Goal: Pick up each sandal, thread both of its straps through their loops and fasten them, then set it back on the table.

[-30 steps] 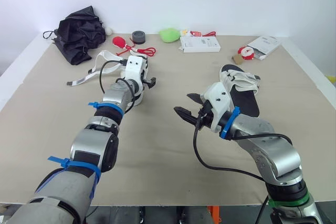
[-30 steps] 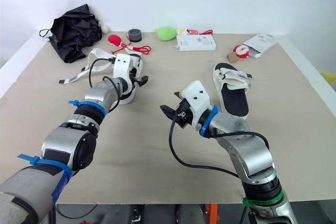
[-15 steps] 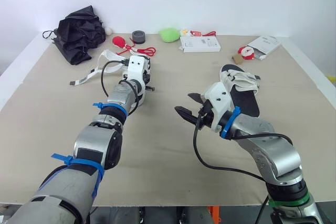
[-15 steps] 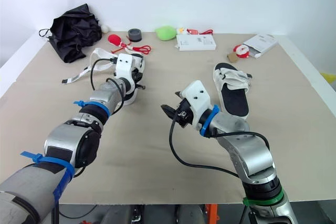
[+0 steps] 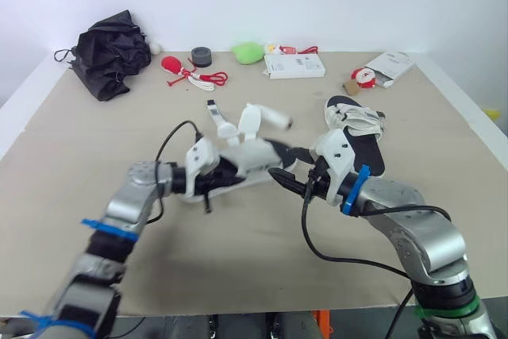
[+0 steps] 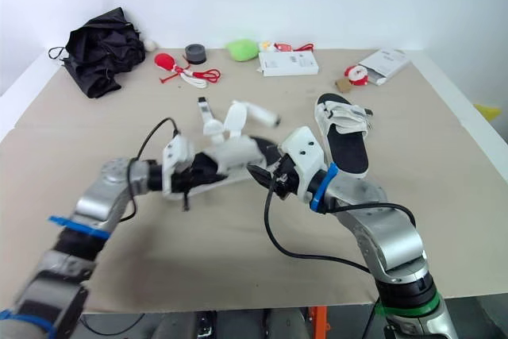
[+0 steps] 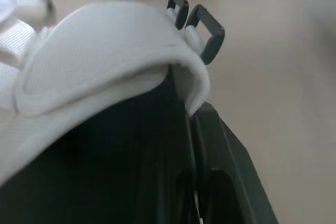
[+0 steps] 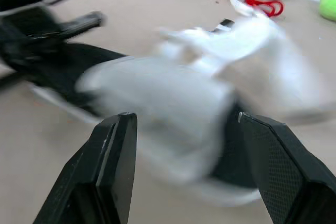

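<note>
Mid-table, the sandal hangs clear of the table. My left gripper holds it, fingers clamped on the near-left edge of its white upper band, by the black loops. Its white straps stand up loose and unthreaded. My right gripper sits just beside the sandal's right end, its fingers spread wide around it and gripping nothing.

By my reading, the step in hand is bringing the sandal's right end to my right gripper, so that both hands can hold and place it. To do it well, I would hold the left arm quiet so the sandal stops swinging, then turn the sole until its right end faces the right gripper. The right fingers should pinch the sole at that end, not a loose strap, so the sandal can be set down with both hands. If I close while the sandal is swinging, I risk catching a strap instead.

The other sandal lies flat on the table to the right, just beyond the right arm.

Along the far edge, a white box lies shut, so I cannot tell what is in it. A second flat white pack rests at the far right, and I cannot make out whether it holds anything.
</note>
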